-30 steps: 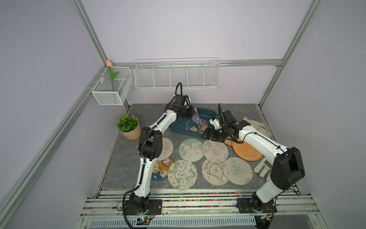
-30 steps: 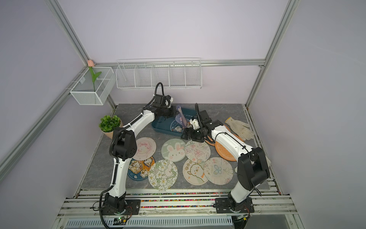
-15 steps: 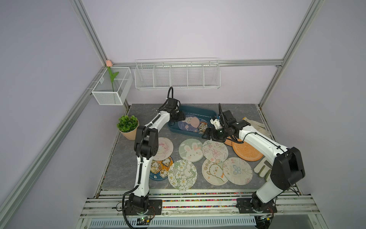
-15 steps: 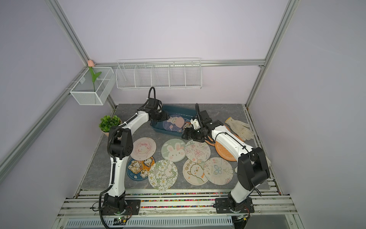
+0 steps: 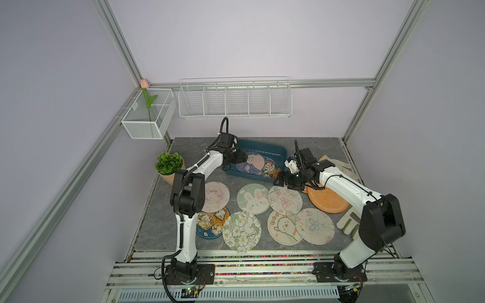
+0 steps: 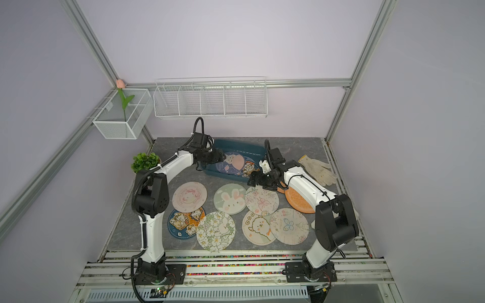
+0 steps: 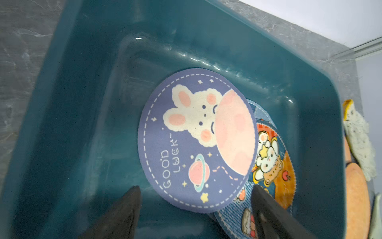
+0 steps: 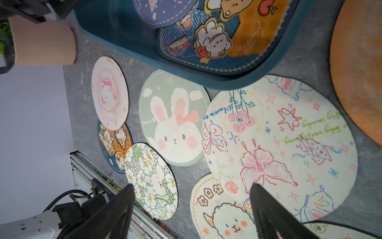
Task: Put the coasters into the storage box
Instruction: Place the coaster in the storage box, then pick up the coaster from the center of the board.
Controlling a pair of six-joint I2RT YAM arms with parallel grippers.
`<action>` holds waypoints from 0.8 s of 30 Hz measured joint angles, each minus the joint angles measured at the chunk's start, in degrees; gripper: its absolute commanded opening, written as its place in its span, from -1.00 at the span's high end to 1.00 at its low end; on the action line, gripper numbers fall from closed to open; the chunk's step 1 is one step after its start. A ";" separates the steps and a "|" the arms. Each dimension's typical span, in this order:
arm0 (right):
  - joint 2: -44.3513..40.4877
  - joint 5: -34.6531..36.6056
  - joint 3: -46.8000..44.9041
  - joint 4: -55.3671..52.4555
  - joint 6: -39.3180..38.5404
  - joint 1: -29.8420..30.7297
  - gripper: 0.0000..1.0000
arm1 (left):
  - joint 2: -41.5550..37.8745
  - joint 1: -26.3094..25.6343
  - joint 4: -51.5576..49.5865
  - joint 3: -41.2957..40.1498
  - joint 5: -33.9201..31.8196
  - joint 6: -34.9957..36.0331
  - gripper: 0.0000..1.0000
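Observation:
The teal storage box [image 5: 262,147] stands at the back of the table. Inside it a purple bunny coaster [image 7: 196,140] lies partly over a denim bear coaster [image 7: 270,165]. My left gripper [image 7: 195,189] hovers open above the purple coaster's edge at the box's left end [image 5: 244,158], holding nothing. My right gripper [image 8: 192,186] is open and empty over the table by the box's front right corner [image 5: 278,181]. Several coasters lie in front of the box: pink [image 5: 215,196], green bunny [image 5: 253,198], butterfly sketch [image 5: 284,200], orange [image 5: 328,200], white flowers [image 5: 241,230], sheep [image 5: 283,228].
A potted plant [image 5: 169,165] stands left of the box. Off-white gloves lie at the back right [image 5: 338,164] and by the right arm [image 5: 347,223]. Two white wire baskets [image 5: 235,99] [image 5: 148,118] hang on the walls. A metal rail [image 5: 262,258] runs along the table's front.
My left gripper opened and let go of the purple bunny coaster, which now lies flat in the box. The left arm drew back to the left. The right arm has barely moved.

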 measured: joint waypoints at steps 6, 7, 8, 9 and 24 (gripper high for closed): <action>-0.07 0.20 -3.61 -0.04 -0.90 -0.76 -0.71 | -7.58 -0.07 3.54 -7.82 1.86 -1.81 -0.70; -0.24 0.35 -4.61 -0.02 -1.20 -1.31 -0.70 | -8.79 -0.07 4.33 -9.44 2.29 -2.14 -0.70; -0.48 0.46 -5.51 -0.07 -1.38 -1.84 -0.68 | -9.77 -0.07 4.94 -10.80 2.60 -2.45 -0.70; -0.81 0.68 -6.45 -0.28 -1.64 -2.51 -0.66 | -10.78 -0.07 5.44 -12.22 2.91 -2.67 -0.71; -1.75 7.56 -12.22 -3.26 -5.84 -7.61 -0.51 | -22.18 -0.59 10.73 -27.02 6.99 -7.02 -0.75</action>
